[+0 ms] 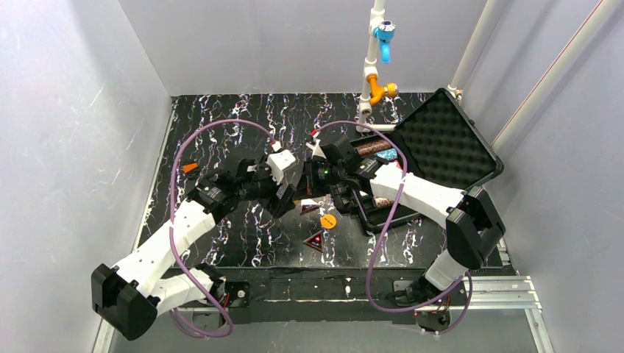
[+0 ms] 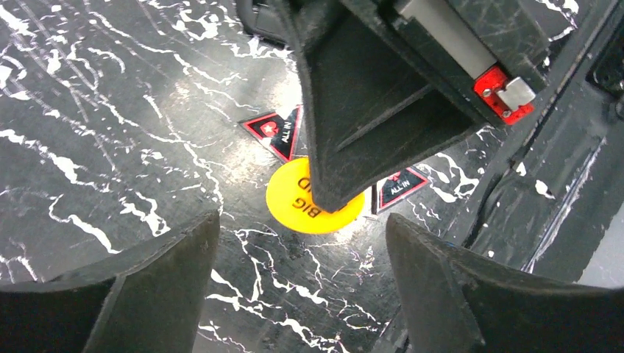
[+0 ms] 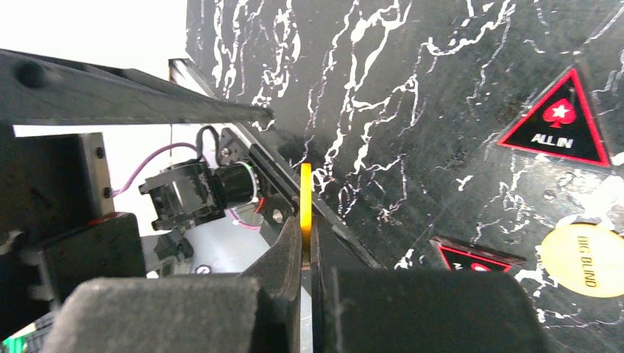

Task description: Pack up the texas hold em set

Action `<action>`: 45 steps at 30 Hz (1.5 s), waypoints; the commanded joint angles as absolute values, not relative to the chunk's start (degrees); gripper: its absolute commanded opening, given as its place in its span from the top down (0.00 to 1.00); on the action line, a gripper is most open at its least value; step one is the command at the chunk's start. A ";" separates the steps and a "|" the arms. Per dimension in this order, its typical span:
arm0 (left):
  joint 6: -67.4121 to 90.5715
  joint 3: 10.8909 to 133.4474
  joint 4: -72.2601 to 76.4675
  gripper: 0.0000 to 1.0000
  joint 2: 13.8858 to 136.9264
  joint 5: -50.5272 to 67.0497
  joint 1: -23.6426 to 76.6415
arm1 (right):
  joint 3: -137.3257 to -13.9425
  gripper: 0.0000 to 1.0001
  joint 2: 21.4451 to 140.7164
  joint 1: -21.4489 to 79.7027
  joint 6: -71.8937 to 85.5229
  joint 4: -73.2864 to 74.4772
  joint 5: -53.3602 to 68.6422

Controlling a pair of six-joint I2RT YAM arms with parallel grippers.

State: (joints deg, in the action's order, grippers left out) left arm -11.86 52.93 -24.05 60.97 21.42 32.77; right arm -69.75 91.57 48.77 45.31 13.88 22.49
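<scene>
Orange disc (image 3: 305,195) is pinched tight by its edge in my right hand (image 3: 307,237), so I should carry it slowly right to the open black case (image 1: 446,138), with my left hand (image 2: 300,224) spread apart near a second disc (image 2: 293,213).

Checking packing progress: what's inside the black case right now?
A brown chip roll and a blue card deck show near the lid; the right arm hides part of the rest.

Overhead view looks down; both close wrist views share the orange disc (image 2: 294,215).
</scene>
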 commanded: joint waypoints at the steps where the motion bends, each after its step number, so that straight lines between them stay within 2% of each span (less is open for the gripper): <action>1: -10.29 51.84 -24.41 0.11 55.84 16.65 32.96 | -73.52 0.99 89.79 48.20 41.49 16.68 17.36; 3: -9.86 51.13 -24.05 0.02 54.05 14.92 32.97 | -73.62 0.99 89.25 46.97 40.79 17.41 15.64; 4: -9.86 50.76 -23.85 0.02 53.28 14.45 32.96 | -73.45 0.99 88.93 46.07 40.52 17.79 14.43; 11: -8.83 49.42 -22.62 0.02 49.01 6.56 32.96 | -69.98 0.99 84.44 39.44 39.05 17.74 6.76; 18: -7.57 48.20 -20.21 0.02 46.74 -9.47 32.96 | -66.32 0.99 83.47 29.42 38.06 16.96 10.22; 27: -7.27 46.40 -17.02 0.02 43.79 -28.92 32.96 | -59.65 0.99 81.09 22.27 39.79 14.18 6.87; 35: -8.01 45.36 -15.49 0.02 42.53 -36.69 32.97 | -55.60 0.99 80.25 19.82 40.93 12.04 3.92; 45: -7.91 45.52 -16.14 0.02 43.15 -35.39 32.96 | -55.48 0.99 83.85 18.20 39.88 9.56 5.45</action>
